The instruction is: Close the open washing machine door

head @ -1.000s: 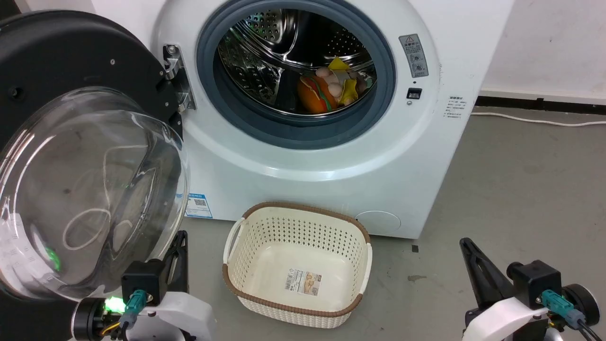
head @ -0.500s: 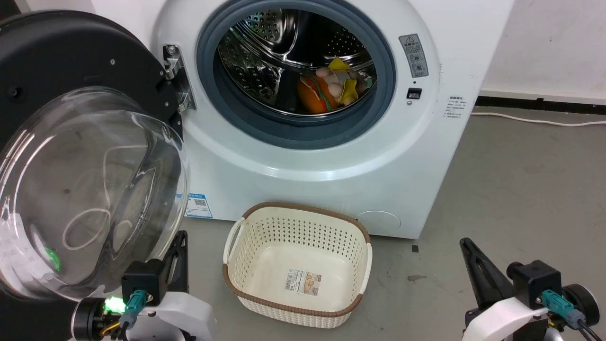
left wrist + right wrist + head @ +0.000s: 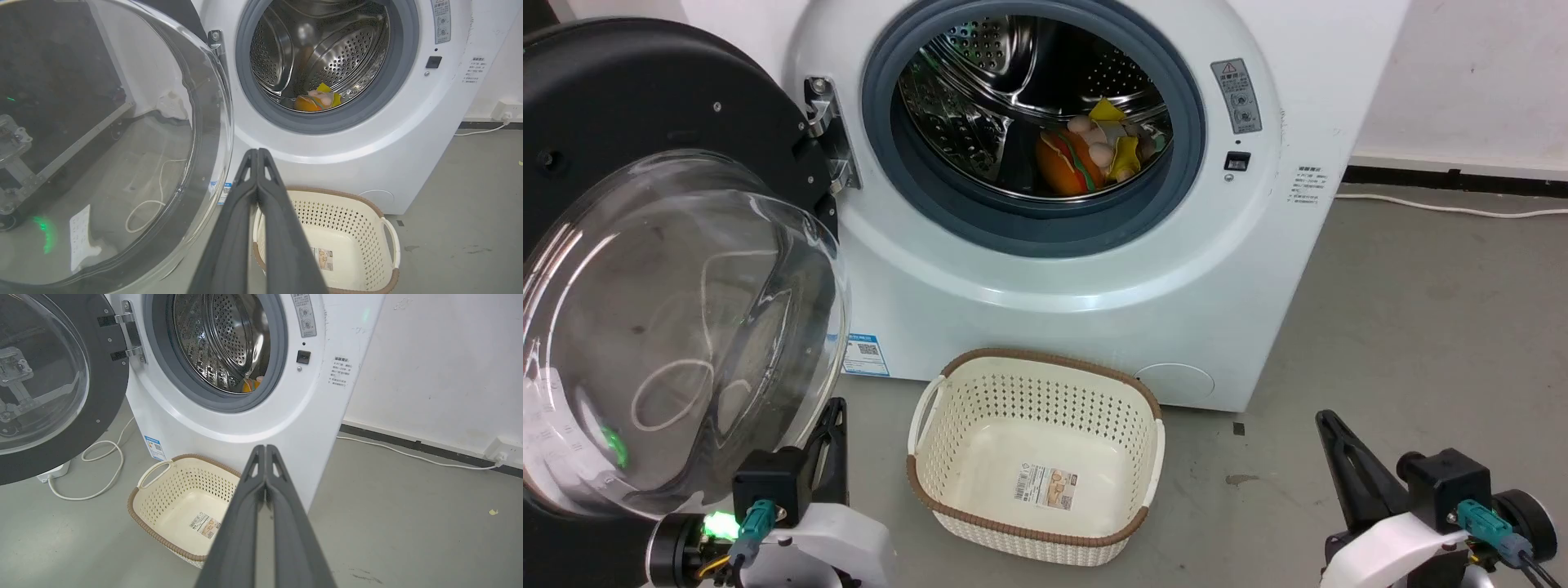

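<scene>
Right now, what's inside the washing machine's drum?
Inside the steel drum, low on its right side, lies an orange burger-shaped toy with yellow and pale pieces beside it. The grey gasket hides the drum floor nearest the opening.

The washing machine (image 3: 1094, 278) has a smooth, glossy white body. Inside it, the drum (image 3: 968, 98) is polished, perforated steel, ringed by a matt grey rubber seal (image 3: 1045, 237). On the machine's hinge side, the washing machine door (image 3: 645, 90) has a matt black plastic rim around clear, glossy glass. The hinge (image 3: 827, 131) is bright metal. In front of the machine, the basket (image 3: 1045, 357) is cream perforated plastic with a brown woven-look rim. It stands on a matt grey floor (image 3: 1421, 343).
</scene>
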`<state>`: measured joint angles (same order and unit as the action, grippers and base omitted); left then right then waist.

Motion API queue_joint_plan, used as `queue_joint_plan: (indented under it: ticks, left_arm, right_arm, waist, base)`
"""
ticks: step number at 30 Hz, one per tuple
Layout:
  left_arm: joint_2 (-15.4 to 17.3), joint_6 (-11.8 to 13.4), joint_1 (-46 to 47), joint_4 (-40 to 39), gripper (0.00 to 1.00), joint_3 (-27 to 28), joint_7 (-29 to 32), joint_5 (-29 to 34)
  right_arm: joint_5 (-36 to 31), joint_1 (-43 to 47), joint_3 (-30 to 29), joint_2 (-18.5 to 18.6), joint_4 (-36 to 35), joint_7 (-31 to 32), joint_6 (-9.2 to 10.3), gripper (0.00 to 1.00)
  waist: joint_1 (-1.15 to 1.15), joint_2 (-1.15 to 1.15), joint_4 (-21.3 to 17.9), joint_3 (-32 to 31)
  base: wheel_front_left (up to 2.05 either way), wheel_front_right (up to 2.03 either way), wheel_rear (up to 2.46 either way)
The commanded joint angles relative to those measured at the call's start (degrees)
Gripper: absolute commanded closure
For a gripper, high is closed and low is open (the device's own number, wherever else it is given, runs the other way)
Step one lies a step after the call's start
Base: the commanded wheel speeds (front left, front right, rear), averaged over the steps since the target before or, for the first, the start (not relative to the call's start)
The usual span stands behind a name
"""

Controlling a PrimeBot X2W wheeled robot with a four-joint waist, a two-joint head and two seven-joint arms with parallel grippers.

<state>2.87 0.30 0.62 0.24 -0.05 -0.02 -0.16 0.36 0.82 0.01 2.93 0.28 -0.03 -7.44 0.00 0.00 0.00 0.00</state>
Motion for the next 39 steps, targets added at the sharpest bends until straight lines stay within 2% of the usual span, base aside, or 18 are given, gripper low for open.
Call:
queue_joint_plan:
  ticks: [1,16,17,39]
  left_arm:
    - [0.0,-0.3,-0.6,-0.2,1.00,0.0,0.0,0.2]
    - [0.0,-0.3,-0.6,-0.2,1.00,0.0,0.0,0.2]
    - [0.0,0.0,0.0,0.0,0.00,0.0,0.0,0.0]
    - [0.0,0.7,-1.1,0.3,0.00,-2.2,-2.4,-2.8]
  right_arm:
    - [-0.4,-0.8,0.0,-0.1,-0.3,0.0,-0.05,1.00]
    - [-0.4,-0.8,0.0,-0.1,-0.3,0.0,-0.05,1.00]
    - [0.1,0.0,0.0,0.0,0.0,0.0,0.00,0.00]
    - [2.8,1.3,1.0,0.0,1.2,-2.3,-0.01,0.00]
  waist:
    - [0.00,0.00,0.0,0.0]
    - [0.00,0.00,0.0,0.0]
    - [0.00,0.00,0.0,0.0]
    - [0.00,0.00,0.3,0.1]
  base:
    - [0.00,0.00,0.00]
    - [0.00,0.00,0.00]
    - [0.00,0.00,0.00]
    - [0.00,0.00,0.00]
